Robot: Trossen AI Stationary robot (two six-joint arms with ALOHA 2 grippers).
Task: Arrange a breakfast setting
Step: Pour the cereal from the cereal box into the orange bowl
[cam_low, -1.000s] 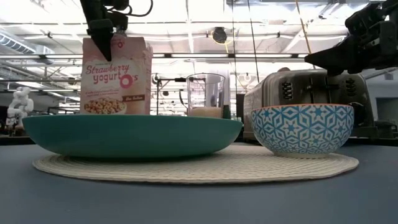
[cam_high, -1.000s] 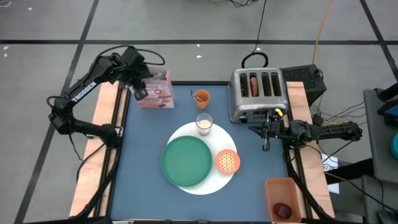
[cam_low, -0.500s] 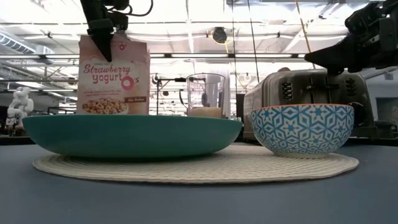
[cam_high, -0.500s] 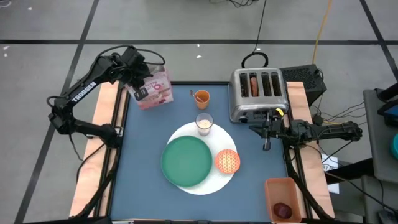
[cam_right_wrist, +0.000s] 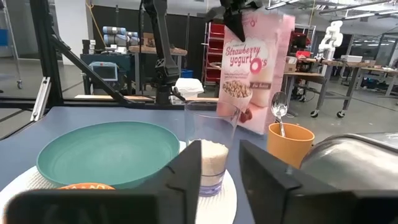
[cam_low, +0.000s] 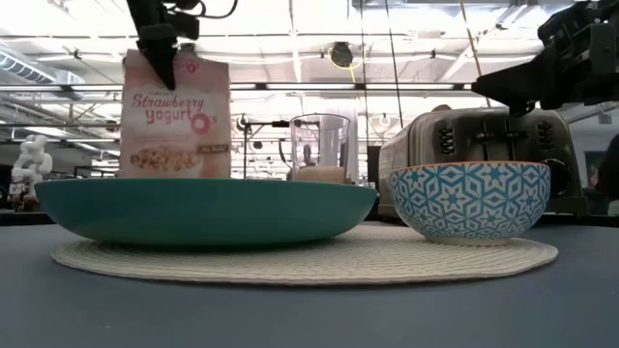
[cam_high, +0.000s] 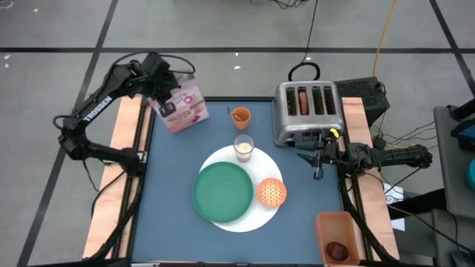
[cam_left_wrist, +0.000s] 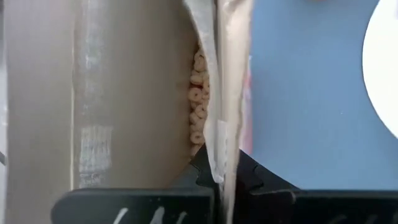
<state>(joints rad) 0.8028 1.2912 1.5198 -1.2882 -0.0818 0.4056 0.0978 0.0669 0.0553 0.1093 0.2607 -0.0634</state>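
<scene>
My left gripper is shut on the top of the pink cereal box at the table's far left; the low view shows it over the box. My right gripper hangs open and empty in front of the toaster, right of the mat. The green plate, the small orange patterned bowl and the milk glass stand on the white round mat. The orange cup holds the metal spoon. The bagel sits in a toaster slot. My left gripper pinches one wall of the box's open top, one finger inside by the cereal bag and one outside. The fingers come from above, pointing down, near a top corner. The box hangs tilted below them; the plate hides its bottom.
The silver toaster stands at the far right. The orange bin at the near right corner holds the dark red fruit. Bare blue table lies left of the mat.
My left gripper has turned the cereal box about: its narrow side has gone from the low view and its front now faces the near edge squarely. In the high view the box has shifted a little toward the table's left edge and tipped. The right arm has kept still.
</scene>
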